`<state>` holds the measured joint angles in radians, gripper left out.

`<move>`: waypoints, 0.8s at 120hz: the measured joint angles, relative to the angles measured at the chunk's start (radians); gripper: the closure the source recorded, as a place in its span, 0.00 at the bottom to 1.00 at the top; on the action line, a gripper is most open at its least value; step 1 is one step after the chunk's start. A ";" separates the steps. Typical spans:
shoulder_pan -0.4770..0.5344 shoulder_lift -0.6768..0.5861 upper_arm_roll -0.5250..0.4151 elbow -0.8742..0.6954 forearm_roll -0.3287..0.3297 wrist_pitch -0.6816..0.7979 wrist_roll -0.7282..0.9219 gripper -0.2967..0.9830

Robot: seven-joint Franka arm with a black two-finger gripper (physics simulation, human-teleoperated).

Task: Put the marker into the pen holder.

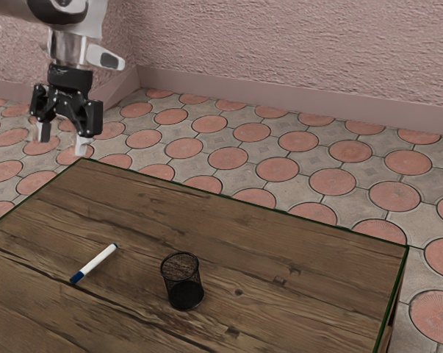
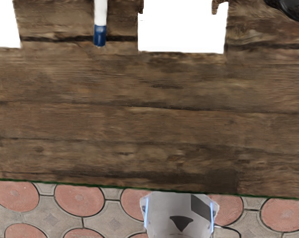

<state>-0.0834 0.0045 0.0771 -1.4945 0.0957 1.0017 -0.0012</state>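
Note:
The gripper (image 1: 62, 138) hangs high at the exterior view's upper left, beyond the table's corner, its two fingers spread with nothing between them. On the wooden table lies a white marker (image 1: 96, 262) with a blue cap, well below the gripper. A black mesh pen holder (image 1: 183, 281) stands upright a short way to the exterior view's right of it. In the wrist view, the marker (image 2: 100, 15) is partly cut off by the picture's edge, and part of the dark pen holder (image 2: 294, 8) appears in a corner.
The wooden table (image 1: 302, 257) has a dark green edge line, with tiled floor (image 1: 276, 169) and a pink wall beyond. In the wrist view, the arm's pale base (image 2: 179, 213) stands past the table edge, and blank white patches (image 2: 183, 32) cover some tabletop.

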 joint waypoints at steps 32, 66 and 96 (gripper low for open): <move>0.004 0.026 0.006 -0.089 0.006 0.503 -0.003 0.23; 0.173 0.227 0.035 -0.543 0.008 1.023 0.022 0.23; 0.171 0.232 0.050 -0.694 0.000 1.319 0.039 0.23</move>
<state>0.0880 0.2362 0.1271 -2.1890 0.0957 2.3207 0.0374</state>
